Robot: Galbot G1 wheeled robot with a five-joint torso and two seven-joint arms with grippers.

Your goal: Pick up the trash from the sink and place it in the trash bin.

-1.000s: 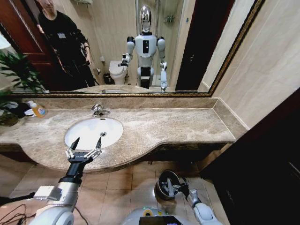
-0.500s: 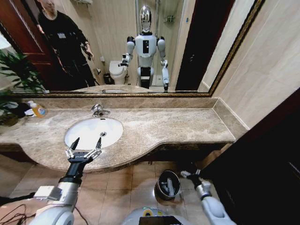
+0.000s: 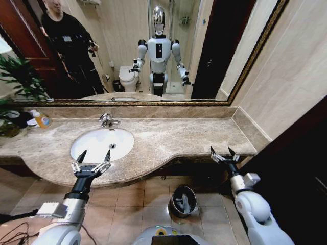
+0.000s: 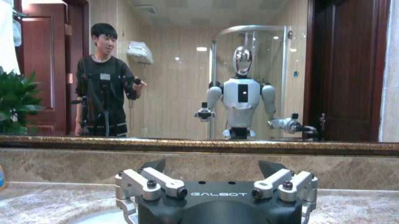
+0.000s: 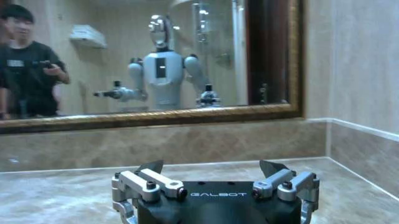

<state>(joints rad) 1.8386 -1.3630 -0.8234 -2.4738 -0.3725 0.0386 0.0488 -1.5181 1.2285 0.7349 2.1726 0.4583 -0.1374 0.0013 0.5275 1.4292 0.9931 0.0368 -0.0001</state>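
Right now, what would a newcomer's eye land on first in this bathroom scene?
Probably the big mirror behind the counter, showing the robot's own reflection. Next, the two grippers held with fingers open: the left gripper at the front edge of the white sink, the right gripper at the counter's right end. On the floor below stands the trash bin with trash inside.

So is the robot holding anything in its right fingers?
No, the right gripper hangs open and empty at the beige marble counter's front edge.
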